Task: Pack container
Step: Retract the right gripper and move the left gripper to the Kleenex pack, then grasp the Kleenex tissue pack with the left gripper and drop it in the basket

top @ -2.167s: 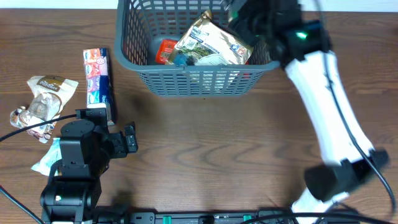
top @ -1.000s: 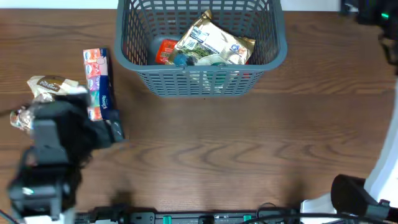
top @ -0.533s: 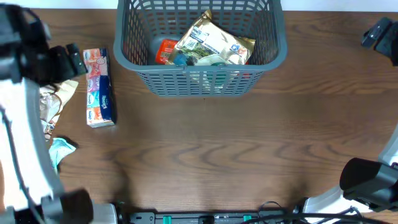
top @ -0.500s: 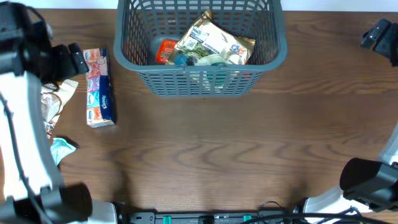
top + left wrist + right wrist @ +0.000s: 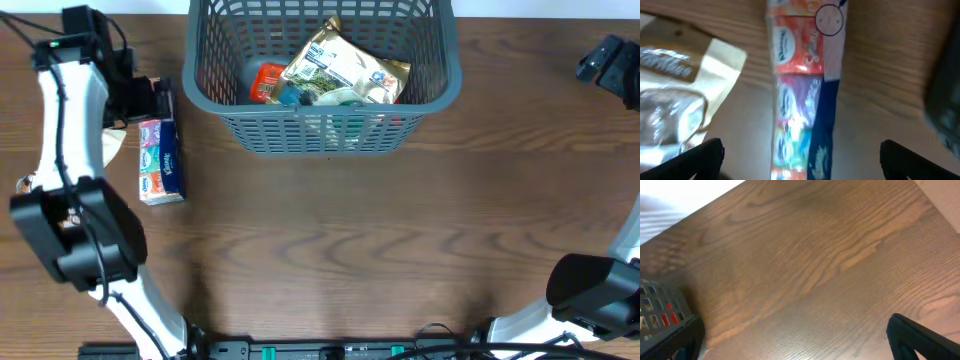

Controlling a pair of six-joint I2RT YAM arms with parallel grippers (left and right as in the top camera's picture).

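Hovering over tissue pack (image 5: 805,75): left hand (image 5: 800,150) spread wide, pack running between its fingers (image 5: 705,157), apparently aligned for pickup into the basket (image 5: 330,135).

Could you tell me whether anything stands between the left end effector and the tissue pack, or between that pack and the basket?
Nothing visible does. The left end effector hangs open right over the tissue pack, with only a pale snack bag beside it. Bare table separates the pack from the basket.

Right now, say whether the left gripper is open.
Open: the left gripper has fingertips far apart over the long multicoloured tissue pack.
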